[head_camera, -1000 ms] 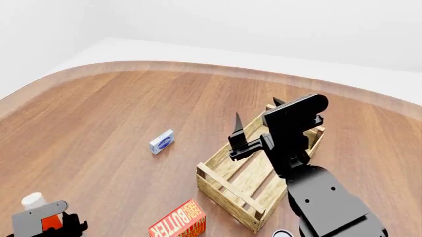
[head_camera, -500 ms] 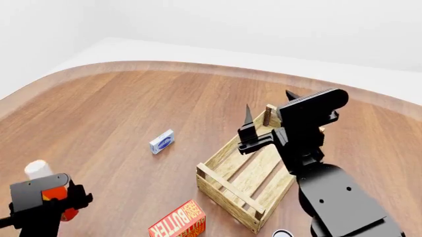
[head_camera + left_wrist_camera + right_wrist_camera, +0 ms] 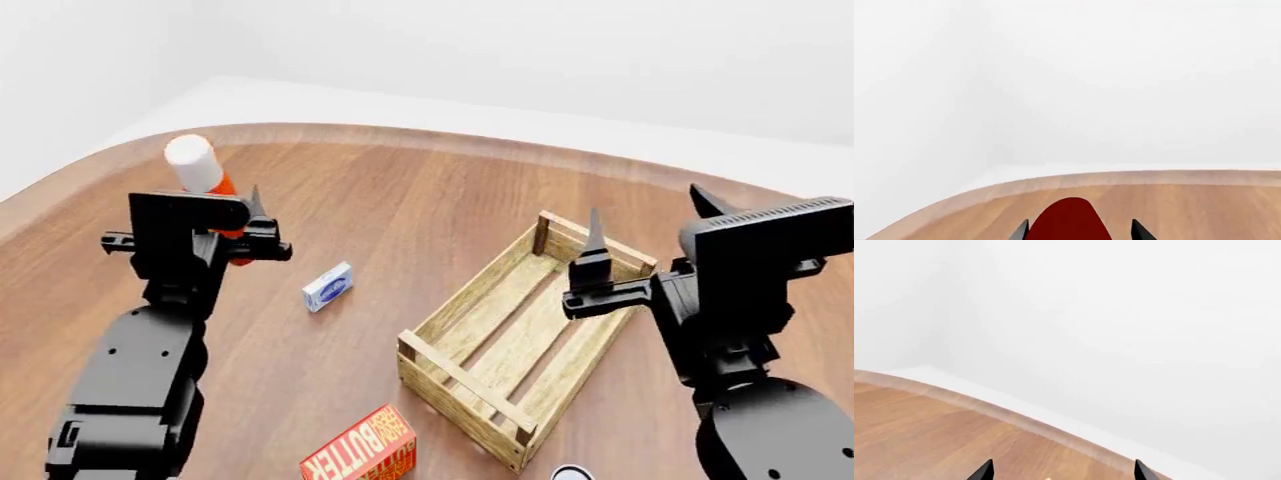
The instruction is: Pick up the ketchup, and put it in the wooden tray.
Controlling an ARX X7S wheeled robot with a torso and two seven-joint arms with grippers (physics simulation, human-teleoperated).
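My left gripper (image 3: 230, 205) is shut on the ketchup (image 3: 203, 175), an orange-red bottle with a white cap, and holds it high above the left of the table. In the left wrist view the ketchup (image 3: 1069, 221) fills the gap between the fingertips (image 3: 1020, 231). The wooden tray (image 3: 470, 328), a pale slatted crate, lies on the table at centre right. My right gripper (image 3: 643, 222) is open and empty, raised over the tray's right side. In the right wrist view its two fingertips (image 3: 984, 471) stand wide apart over bare wood.
A small blue-and-white box (image 3: 327, 286) lies between the ketchup and the tray. A red butter box (image 3: 362, 449) lies at the front, left of the tray's near corner. A small can top (image 3: 571, 473) peeks at the bottom edge. The table's curved far edge (image 3: 400, 133) meets white floor.
My left arm has lifted the ketchup from the front left up and away, toward the table's far left. My right arm has moved right and back, off the tray's middle.
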